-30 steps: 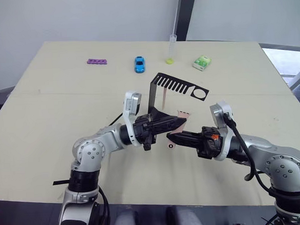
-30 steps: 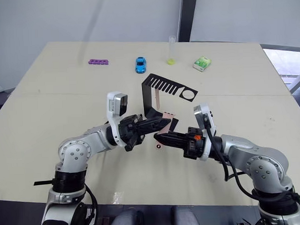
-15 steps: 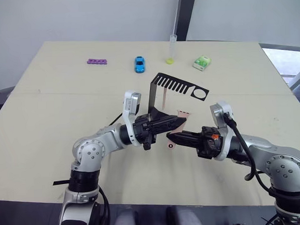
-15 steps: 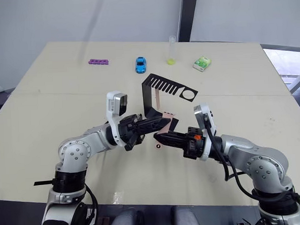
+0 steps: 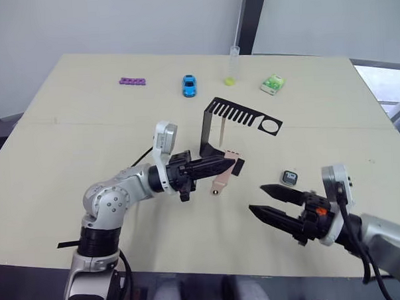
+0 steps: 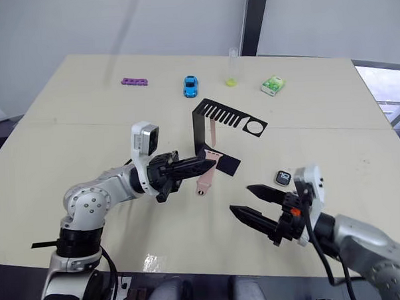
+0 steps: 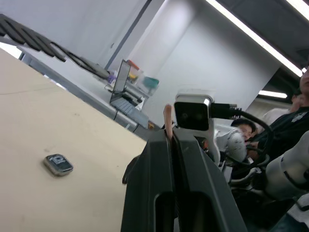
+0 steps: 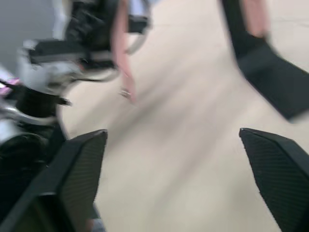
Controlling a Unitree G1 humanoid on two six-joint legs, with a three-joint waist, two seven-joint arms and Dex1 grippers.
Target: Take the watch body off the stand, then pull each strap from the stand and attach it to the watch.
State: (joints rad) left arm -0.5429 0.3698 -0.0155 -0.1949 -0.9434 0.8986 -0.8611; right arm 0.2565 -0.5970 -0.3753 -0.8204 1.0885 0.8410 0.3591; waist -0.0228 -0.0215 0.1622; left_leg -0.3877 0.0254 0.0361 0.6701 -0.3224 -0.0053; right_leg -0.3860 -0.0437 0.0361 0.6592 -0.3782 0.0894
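Watch body: the watch body (image 5: 289, 177) lies flat on the table (image 5: 86, 128), already off the stand and well apart from it, near the right gripper. It is also seen as a small dark case on the table in the left wrist view (image 7: 58, 164).

Stand: the stand (image 5: 241, 115) is upright in the middle of the table, its flat foot toward the robot and its slotted arm ending in a ring.

Strap in hand: one pink strap (image 5: 222, 177) is pinched at its upper end between the fingers of the left gripper (image 5: 228, 163) and hangs down toward the table – whether its lower tip touches the surface, I cannot tell.

Second strap: the other strap (image 5: 221, 131) hangs from a slot of the stand, not yet pulled.

Left gripper: closed tight on the strap; the left wrist view shows the two fingers pressed together with a thin pink edge between them.

Right gripper: the right gripper (image 5: 267, 201) is wide open and holds nothing, hovering above the table beside the watch body.

Handling (my judgement): the strap looks light and soft, so it will bend and swing; better to hold it near the connector end, where it is stiffer. The watch body looks small, hard and smooth – probably slippery, so take it by its two opposite sides and leave the strap slots free.

Next step: probably the right gripper must pick up the watch body so that the strap can be joined to it.
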